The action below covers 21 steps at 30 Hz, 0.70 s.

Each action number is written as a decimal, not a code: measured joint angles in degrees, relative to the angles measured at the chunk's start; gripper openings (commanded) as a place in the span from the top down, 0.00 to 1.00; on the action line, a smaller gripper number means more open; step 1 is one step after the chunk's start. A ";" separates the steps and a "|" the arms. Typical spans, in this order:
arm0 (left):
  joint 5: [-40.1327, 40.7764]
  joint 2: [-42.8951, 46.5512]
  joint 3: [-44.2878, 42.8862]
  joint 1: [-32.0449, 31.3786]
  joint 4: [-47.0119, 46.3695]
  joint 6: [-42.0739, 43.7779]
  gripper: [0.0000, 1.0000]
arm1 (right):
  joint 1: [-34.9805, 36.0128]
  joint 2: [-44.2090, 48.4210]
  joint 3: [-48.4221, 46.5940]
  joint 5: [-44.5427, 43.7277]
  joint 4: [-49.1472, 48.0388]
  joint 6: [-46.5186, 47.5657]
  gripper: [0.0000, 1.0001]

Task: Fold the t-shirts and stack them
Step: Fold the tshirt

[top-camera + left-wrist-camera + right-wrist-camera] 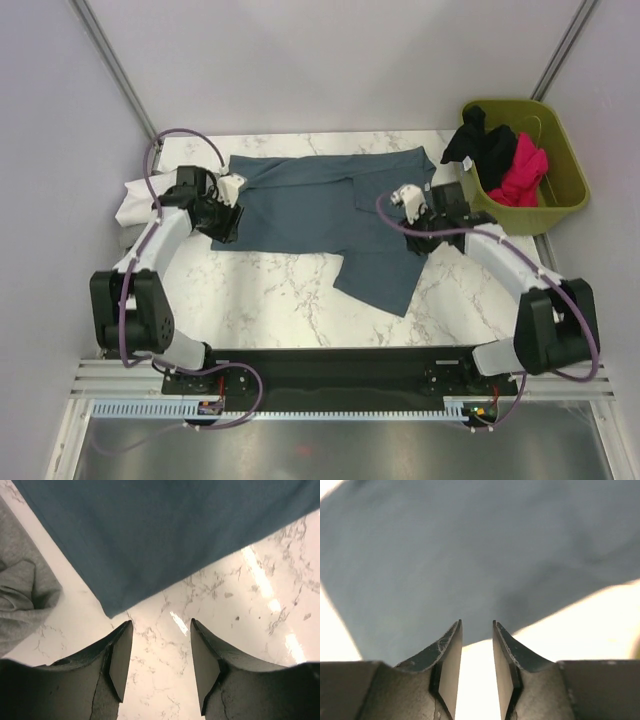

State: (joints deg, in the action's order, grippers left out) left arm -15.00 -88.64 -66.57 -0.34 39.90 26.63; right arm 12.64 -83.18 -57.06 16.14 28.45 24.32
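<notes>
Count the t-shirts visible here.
5: a blue-grey one spread on the table, a white one and a grey one at its left edge, a black one and a pink one in the green bin. Others may hide beneath.

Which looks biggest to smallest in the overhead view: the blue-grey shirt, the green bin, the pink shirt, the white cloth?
1. blue-grey shirt, clearly largest
2. green bin
3. pink shirt and white cloth: these look alike and both are partly hidden, so unranked
</notes>
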 measured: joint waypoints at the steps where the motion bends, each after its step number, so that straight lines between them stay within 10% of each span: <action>1: 0.15 3.04 3.54 0.00 -2.84 1.09 0.42 | 1.95 3.13 3.93 -0.11 -0.26 1.66 0.60; 11: 6.10 9.42 16.55 0.00 -14.97 3.41 0.42 | 23.98 30.29 25.70 -3.41 -1.40 13.09 0.58; 21: 9.38 7.17 16.81 1.07 -18.40 2.67 0.42 | 30.42 29.24 28.79 -5.75 1.97 17.14 0.58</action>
State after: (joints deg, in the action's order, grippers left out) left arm -5.63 -81.47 -49.76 0.73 21.50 29.30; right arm 43.07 -53.93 -28.27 10.39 30.41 41.45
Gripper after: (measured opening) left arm 0.580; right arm 0.419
